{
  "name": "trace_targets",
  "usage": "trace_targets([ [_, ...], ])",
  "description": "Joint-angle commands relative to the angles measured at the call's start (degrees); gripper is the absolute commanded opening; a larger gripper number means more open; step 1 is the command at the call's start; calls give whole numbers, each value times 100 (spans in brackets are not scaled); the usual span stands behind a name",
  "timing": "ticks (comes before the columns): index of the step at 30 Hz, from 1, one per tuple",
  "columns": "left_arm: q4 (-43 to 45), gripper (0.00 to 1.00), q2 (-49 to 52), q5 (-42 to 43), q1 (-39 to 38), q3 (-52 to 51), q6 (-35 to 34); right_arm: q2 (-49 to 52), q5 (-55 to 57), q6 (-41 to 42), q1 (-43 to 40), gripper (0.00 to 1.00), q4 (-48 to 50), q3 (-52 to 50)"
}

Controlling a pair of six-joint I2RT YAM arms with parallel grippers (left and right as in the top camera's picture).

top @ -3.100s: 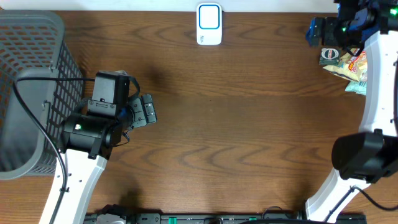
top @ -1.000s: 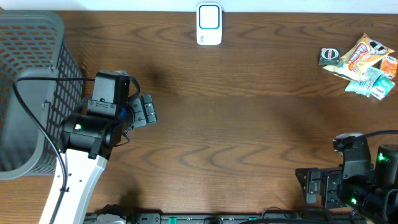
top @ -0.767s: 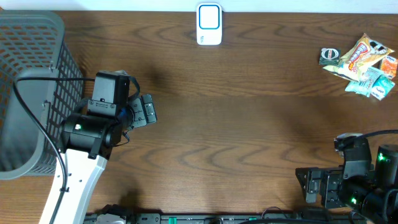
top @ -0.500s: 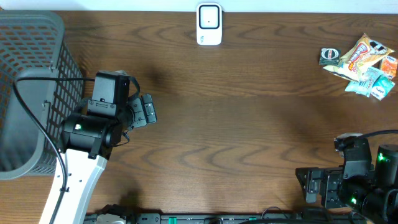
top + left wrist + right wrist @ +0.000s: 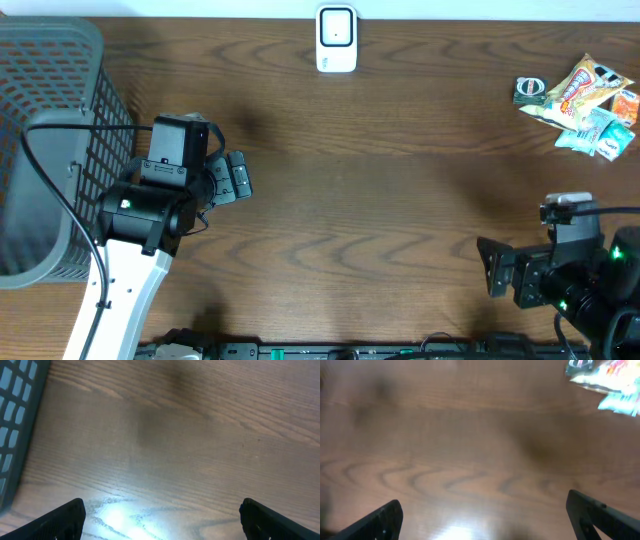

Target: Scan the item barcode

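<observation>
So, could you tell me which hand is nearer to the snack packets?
Right. The right hand is in front of the snack packets, on their side; the left hand is far across, beside the basket.

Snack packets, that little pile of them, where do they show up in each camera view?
Overhead: the snack packets lie at the far right, near the top edge.
Left wrist: not in it; only wood and a basket edge at the left.
Right wrist: the snack packets sit in the top right corner, blurred.
Shared landmark: the brown wood-grain table, seen in all three.
</observation>
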Motion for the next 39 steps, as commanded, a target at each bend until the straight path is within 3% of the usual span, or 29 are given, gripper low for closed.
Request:
trace_targets([
  [1,2,98,11,7,9,52,-52,-319,-52,-103,17,99,369,-457],
  [28,2,98,11,7,9,50,-52,-3086,-433,-210,350,99,4868,-4892],
  [39,2,98,11,7,9,52,-52,-3292,-426,-212,350,99,6570,-6050],
])
